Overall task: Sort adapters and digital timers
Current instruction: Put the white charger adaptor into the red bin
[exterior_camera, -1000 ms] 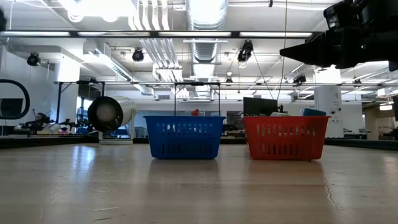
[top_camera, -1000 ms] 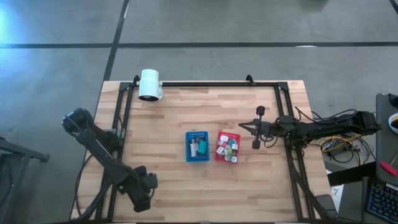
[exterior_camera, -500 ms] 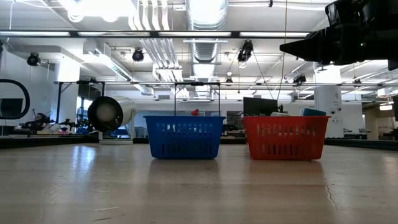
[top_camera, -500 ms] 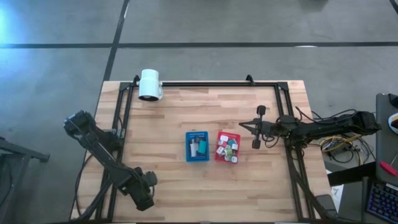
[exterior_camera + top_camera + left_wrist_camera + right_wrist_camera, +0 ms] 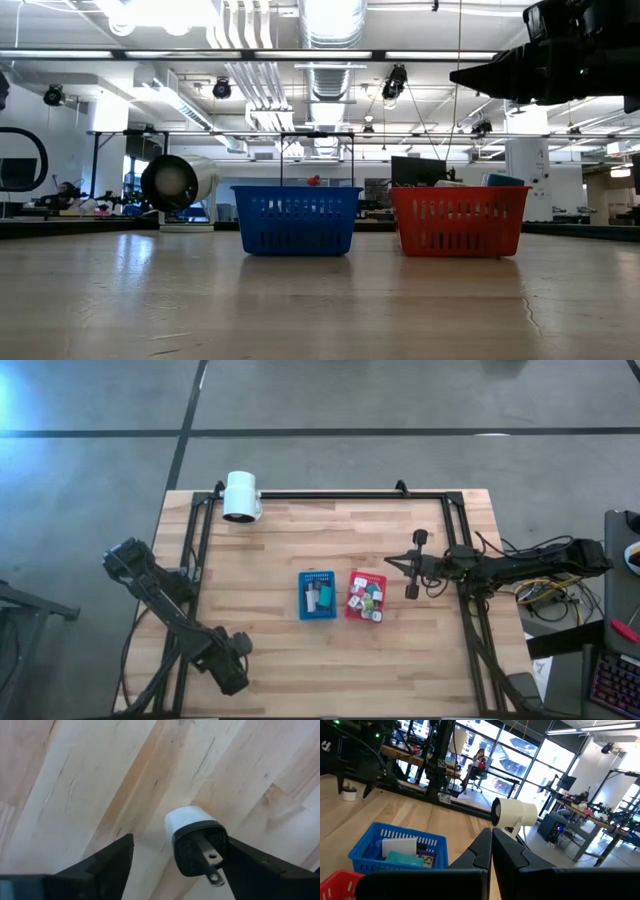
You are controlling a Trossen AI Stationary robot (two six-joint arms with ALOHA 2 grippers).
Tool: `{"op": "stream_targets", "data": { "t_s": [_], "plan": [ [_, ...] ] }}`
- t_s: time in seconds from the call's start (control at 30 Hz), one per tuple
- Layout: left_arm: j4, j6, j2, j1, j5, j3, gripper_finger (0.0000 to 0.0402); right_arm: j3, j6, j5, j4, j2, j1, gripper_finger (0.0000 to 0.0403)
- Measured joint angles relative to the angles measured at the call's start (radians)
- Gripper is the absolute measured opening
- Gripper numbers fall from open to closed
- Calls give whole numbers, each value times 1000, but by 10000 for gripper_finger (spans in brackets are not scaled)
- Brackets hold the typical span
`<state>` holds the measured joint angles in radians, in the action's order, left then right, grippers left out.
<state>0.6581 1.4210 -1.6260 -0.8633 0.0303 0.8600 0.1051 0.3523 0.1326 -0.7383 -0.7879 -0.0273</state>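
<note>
A white adapter point(image 5: 192, 822) with a black pronged face lies on the wood near the table's left near corner. My left gripper point(image 5: 179, 845) points down over it, open, one finger on each side; the adapter sits close to one finger point(image 5: 260, 865). In the high view this gripper point(image 5: 232, 675) hides the adapter. The blue basket point(image 5: 317, 595) holds digital timers, and the red basket point(image 5: 366, 596) holds several adapters. My right gripper point(image 5: 392, 565) hovers shut and level beside the red basket. My left gripper stands over the adapter from above with its fingers apart. The adapter's black end point(image 5: 220, 840) lies right beside one finger; I cannot tell whether they touch. The adapter rests on the table.
A white cylindrical lamp point(image 5: 241, 495) stands at the far left corner. A black frame rail point(image 5: 330, 494) runs around the table's edges. Both baskets point(image 5: 296, 220) point(image 5: 458, 220) sit mid-table. People sit in the room beyond the table.
My left gripper has sunk a little toward the table and turned about its own axis. My right arm and both baskets have kept still.
</note>
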Motion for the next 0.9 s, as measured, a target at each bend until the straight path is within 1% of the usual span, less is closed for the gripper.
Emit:
{"op": "stream_targets", "data": {
  "t_s": [0.13, 0.33, 0.4, 0.5, 0.63, 0.83, 0.9],
  "plan": [
    [-1, -1, 0, 6, 0, 0, 266, 0, 0, 0, 0, 0, 0, 8],
    [-2, -3, 0, 7, -20, -1, 252, 0, -1, 0, 0, 0, 0, 8],
    [-3, -3, 0, 8, -28, -7, 242, 0, -1, 0, 0, 0, 0, 8],
    [-4, -11, 0, 9, -34, -23, 204, 0, -1, 0, 0, 0, 0, 8],
    [-9, -29, 6, 9, -50, -43, 130, 0, -1, 0, 0, 0, 0, 8],
    [-10, -140, 12, 10, -53, -47, 129, 0, -51, -1, 6, 0, 0, 8],
    [-4, -179, 21, 11, -69, -50, 129, 0, -66, -1, 15, 0, 0, 8]
  ]
}}
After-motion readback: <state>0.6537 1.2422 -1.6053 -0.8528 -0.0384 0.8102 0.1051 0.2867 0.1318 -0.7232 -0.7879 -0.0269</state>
